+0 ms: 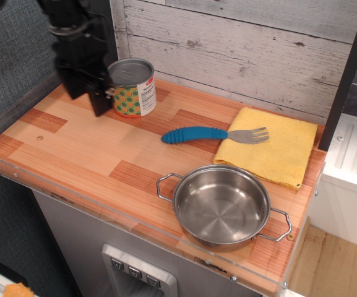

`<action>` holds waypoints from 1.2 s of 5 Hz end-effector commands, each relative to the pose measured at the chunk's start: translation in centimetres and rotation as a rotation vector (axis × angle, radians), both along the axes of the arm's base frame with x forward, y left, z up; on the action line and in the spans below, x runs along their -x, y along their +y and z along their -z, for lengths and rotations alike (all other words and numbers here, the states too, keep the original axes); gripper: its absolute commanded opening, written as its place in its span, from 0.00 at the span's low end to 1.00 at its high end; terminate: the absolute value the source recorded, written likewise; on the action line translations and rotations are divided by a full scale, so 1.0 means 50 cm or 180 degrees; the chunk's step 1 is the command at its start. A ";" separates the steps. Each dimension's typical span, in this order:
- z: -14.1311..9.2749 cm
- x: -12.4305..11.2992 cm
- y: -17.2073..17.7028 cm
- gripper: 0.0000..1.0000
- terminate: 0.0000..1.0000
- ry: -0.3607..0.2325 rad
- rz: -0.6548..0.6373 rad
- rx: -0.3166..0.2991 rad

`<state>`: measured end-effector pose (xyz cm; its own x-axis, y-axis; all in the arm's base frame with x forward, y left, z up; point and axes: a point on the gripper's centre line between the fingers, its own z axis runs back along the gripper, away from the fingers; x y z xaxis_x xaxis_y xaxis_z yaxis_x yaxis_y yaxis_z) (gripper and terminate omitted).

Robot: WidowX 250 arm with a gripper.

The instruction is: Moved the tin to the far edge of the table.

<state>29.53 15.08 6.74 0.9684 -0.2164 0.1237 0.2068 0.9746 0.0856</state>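
Note:
The tin (pixel 133 88) stands upright near the back left of the wooden table (pixel 85 151), close to the plank wall. Its silver lid faces up, and its dotted label and white panel face the camera. My gripper (pixel 86 99) is just left of the tin, fingers pointing down and apart. It holds nothing. Its right finger (pixel 99 102) is next to the tin's left side. I cannot tell whether they touch.
A blue-handled fork (pixel 197 134) lies mid-table with its tines on a yellow cloth (pixel 277 151) at the back right. A shiny steel pot (pixel 221 205) with two handles stands at the front right. A clear plastic rim (pixel 73 198) runs along the front edge.

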 end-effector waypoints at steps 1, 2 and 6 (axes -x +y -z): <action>-0.083 0.055 0.015 1.00 0.00 -0.0071 -0.0415 -0.0049; -0.102 0.087 0.017 1.00 0.00 -0.0054 -0.0542 0.0037; -0.122 0.181 -0.133 1.00 0.00 -0.0159 -0.0403 0.0456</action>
